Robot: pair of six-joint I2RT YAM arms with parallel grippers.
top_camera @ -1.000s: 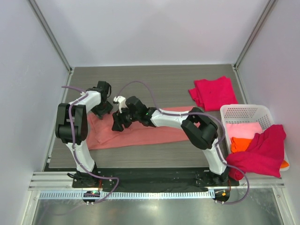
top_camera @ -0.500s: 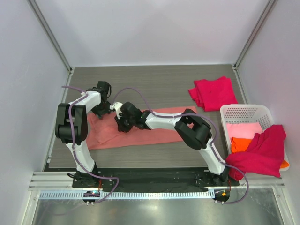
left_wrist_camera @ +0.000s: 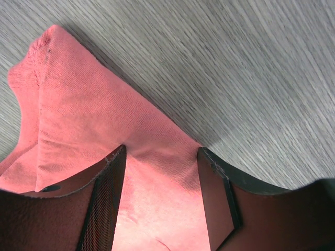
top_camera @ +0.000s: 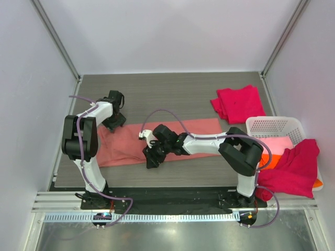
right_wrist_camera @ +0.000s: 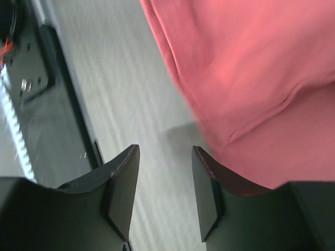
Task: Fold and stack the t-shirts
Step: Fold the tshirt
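While left tool (left_wrist_camera: 162, 150) gapes over salmon-pink t-shirt (top_camera: 120, 149), right tool (right_wrist_camera: 165, 150) gaping too

Matt cloth on a grained desk (left_wrist_camera: 251, 63)
I see the salmon-pink t-shirt (left_wrist_camera: 78, 120) as soft, matt knit cloth, the desk as grey wood-grain, matt, and the basket (top_camera: 275, 125) as white moulded plastic lattice.
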